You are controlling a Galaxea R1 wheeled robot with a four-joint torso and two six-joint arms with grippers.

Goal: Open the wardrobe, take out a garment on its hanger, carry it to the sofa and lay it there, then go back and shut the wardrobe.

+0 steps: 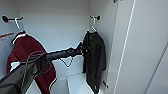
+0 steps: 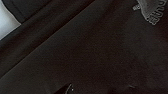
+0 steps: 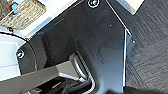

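Inside the wardrobe [image 1: 62,22], left claw [image 1: 82,50] seemingly meets garment [image 1: 95,57].

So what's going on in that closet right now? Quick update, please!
Left gripper at the black garment, fingers unclear. Garment hangs on its hanger from a wall hook inside the open wardrobe. Maroon jacket hangs apart, not in the way.

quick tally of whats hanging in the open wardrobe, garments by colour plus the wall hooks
black garment: 1
maroon jacket: 1
dark wall hooks: 2
total: 4
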